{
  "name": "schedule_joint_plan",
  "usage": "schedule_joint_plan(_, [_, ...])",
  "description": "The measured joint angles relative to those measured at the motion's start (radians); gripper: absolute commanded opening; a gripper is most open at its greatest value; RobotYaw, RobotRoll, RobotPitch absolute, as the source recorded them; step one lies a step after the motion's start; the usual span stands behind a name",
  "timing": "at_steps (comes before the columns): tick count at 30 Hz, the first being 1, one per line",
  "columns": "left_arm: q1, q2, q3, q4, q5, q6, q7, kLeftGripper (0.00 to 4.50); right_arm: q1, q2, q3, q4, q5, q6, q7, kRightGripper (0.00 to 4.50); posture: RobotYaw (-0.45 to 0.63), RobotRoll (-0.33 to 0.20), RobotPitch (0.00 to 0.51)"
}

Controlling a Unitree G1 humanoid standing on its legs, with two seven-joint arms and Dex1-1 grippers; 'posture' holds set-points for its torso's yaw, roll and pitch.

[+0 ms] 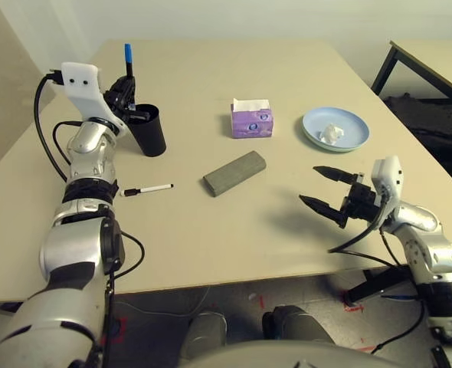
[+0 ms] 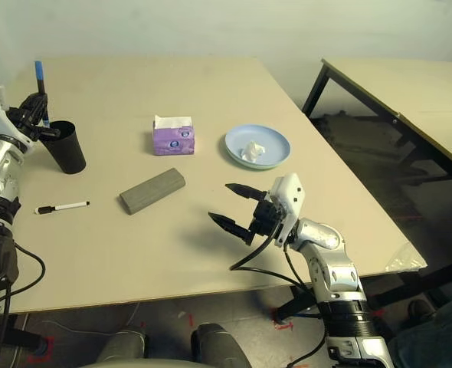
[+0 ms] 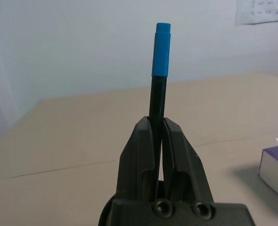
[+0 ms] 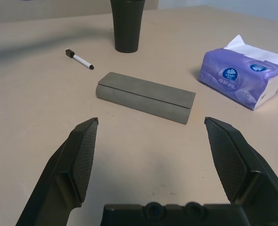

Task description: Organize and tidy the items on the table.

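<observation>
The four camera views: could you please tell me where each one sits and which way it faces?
Left eye view: on the head, looking down at the table; both silver forearms show.
Right eye view: beside it, same scene.
Left wrist view: along the left gripper, shut on the blue-capped pen.
Right wrist view: along the open right gripper, facing the grey glasses case.
Shared: the purple tissue box shows in every view; the black cup and white marker in three.

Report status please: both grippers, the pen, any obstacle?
Left gripper shut on blue-capped pen, upright above black cup. Right gripper open, holding nothing, over the table. White marker lies apart from the cup; nothing in the way.
</observation>
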Motion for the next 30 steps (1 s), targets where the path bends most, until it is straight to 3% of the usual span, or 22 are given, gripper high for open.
schedule_joint_plan(5, [-0.007, -0.001, 0.0, 0.005, 0.0, -0.015, 0.0, 0.08, 0.006, -0.002, 0.0, -0.012, 0.0, 0.002, -0.002, 4.5, -0.01, 0.0, 0.068])
schedule_joint_plan(17, [-0.006, -0.008, 0.002, 0.012, -0.009, -0.02, -0.005, 4.34, 0.013, -0.014, -0.001, -0.012, 0.0, 0.003, 0.001, 4.5, -0.01, 0.0, 0.073])
schedule_joint_plan(25, [-0.004, -0.007, 0.011, 0.009, -0.021, -0.02, -0.018, 4.46, -0.002, -0.014, 0.0, -0.01, 0.0, 0.003, 0.001, 4.5, -0.01, 0.0, 0.07])
schedule_joint_plan(30, [0.014, 0.017, 0.007, -0.061, -0.048, 0.022, -0.148, 4.46, -0.006, -0.015, 0.0, -0.01, 0.0, 0.001, 0.017, 4.5, -0.02, 0.0, 0.064])
